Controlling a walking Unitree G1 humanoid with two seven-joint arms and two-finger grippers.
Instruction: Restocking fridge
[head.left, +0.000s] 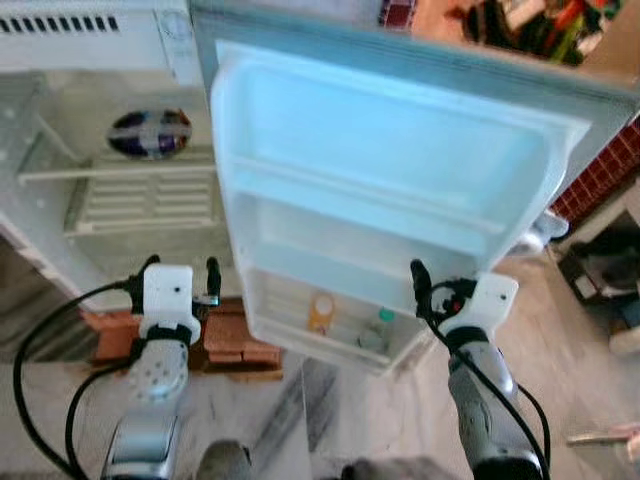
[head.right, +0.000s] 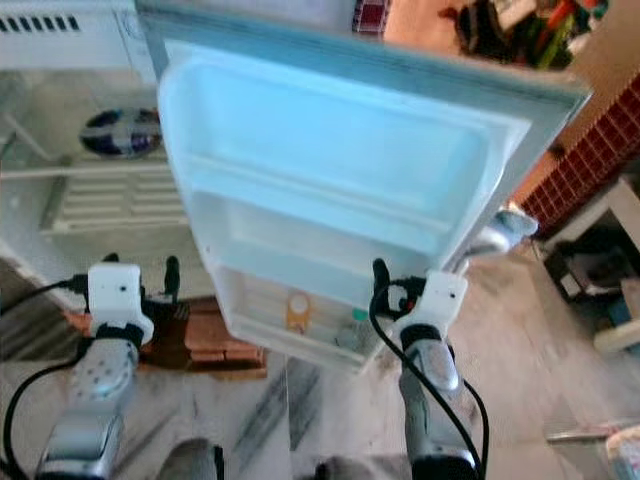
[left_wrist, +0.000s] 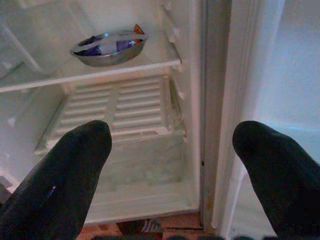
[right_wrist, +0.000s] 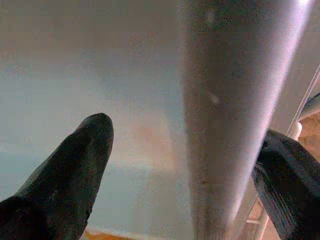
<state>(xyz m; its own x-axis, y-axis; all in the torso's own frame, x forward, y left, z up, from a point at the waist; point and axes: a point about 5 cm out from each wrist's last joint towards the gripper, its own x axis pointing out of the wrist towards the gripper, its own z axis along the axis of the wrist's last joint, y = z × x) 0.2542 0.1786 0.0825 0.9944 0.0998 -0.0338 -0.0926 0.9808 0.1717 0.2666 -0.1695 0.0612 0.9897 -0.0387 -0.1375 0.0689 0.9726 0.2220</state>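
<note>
The fridge stands open, and its pale blue door (head.left: 400, 150) swings out in front of me with three door shelves. The lowest door shelf holds an orange-lidded jar (head.left: 321, 310) and a small green-capped bottle (head.left: 383, 322). Inside, a steel bowl (left_wrist: 109, 46) with a purple packet sits on a glass shelf above a white slatted drawer cover (left_wrist: 115, 107). My left gripper (head.left: 182, 268) is open and empty, low before the fridge's interior. My right gripper (head.left: 440, 290) is open, with its fingers (right_wrist: 75, 170) on either side of the door's outer edge (right_wrist: 225, 125).
Red bricks (head.left: 235, 340) prop the fridge off the marble floor. A silver door handle (head.left: 545, 228) sticks out on the right. Dark clutter (head.left: 600, 270) and a red-tiled wall (head.left: 600, 175) lie on the right. Black cables loop from both wrists.
</note>
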